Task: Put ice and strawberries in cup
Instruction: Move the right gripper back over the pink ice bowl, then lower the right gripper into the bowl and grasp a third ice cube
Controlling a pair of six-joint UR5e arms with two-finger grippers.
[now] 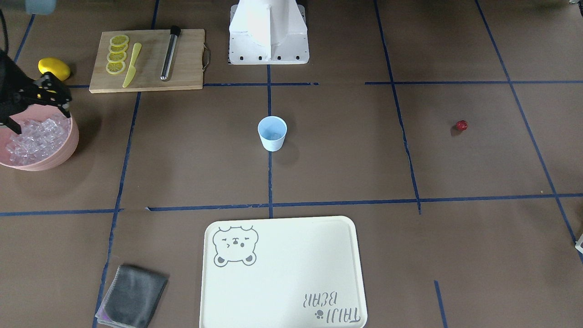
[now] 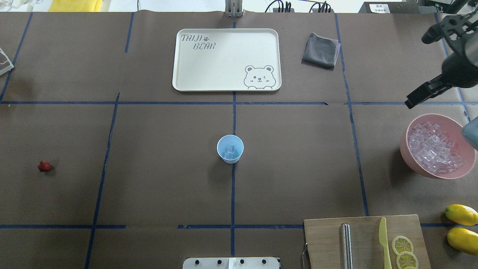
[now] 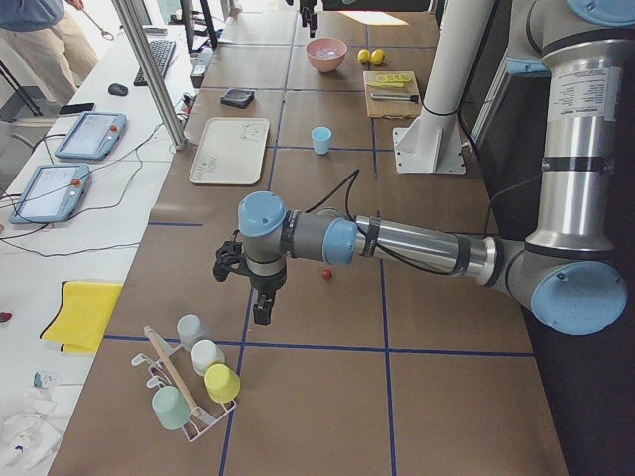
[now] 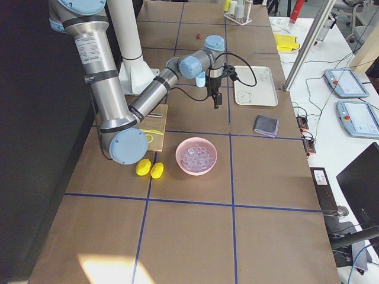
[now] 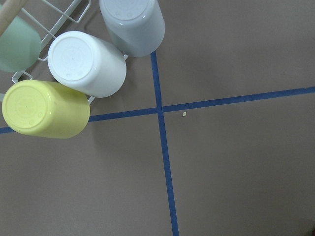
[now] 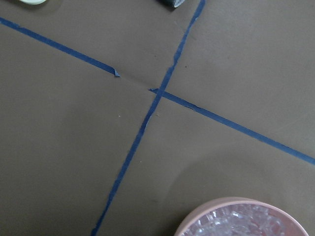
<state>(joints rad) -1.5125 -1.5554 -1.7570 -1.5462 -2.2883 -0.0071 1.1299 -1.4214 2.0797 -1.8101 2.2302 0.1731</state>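
At the far right edge of the overhead view the right gripper (image 2: pixel 425 69) hangs above the table just beyond the pink bowl (image 2: pixel 407 149), its black jaws spread wide with nothing between them and touching nothing. The bowl is smooth and round-walled, heaped with ice (image 2: pixel 433 147), small glassy cubes that catch the light. In the middle of the frame the cup (image 2: pixel 230 149) stands upright on a blue tape line, a plain light-blue tapered shape with a matte finish, and a few clear cubes show at its bottom. Far to the left, well apart from everything, the strawberry (image 2: pixel 44 166) lies alone on the brown paper, dark red and rounded. The left gripper (image 3: pixel 256 288) shows only in the left side view, black and pointing down over the table near a wire rack of upturned cups (image 3: pixel 203 372); it is spread wide. At the top of the overhead frame sits a cream tray (image 2: pixel 179 74) with rounded corners and a printed bear, a folded grey cloth (image 2: pixel 320 50) beside it. Lower right, a wooden cutting board (image 2: pixel 325 239) carries a steel rod (image 2: pixel 346 244), a yellow plastic knife (image 2: pixel 384 241) and lemon slices (image 2: pixel 402 245), with two whole lemons (image 2: pixel 462 214) just off its right edge.
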